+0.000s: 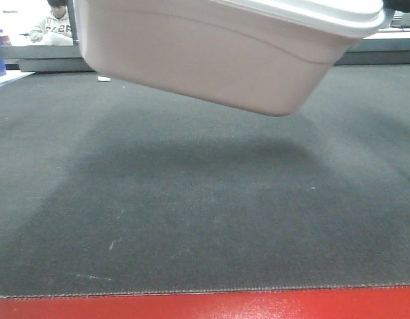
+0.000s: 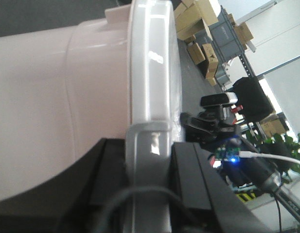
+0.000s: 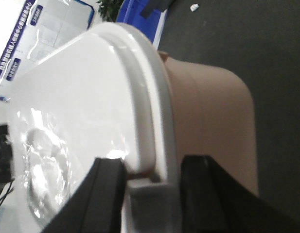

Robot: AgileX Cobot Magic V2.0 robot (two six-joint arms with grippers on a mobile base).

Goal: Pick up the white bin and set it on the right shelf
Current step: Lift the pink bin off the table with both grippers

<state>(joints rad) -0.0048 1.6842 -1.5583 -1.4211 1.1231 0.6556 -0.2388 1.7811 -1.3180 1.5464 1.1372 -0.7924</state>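
white bin: lidded, tilted, suspended clear above the grey carpet, well back from its red front edge; left gripper and right gripper each clamped across its lid rim.

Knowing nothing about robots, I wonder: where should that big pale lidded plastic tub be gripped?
By the jutting white lid rim of the pale pinkish-white plastic tub, one arm from each end. Its walls are broad and smooth; the thin rim fits between the fingers.
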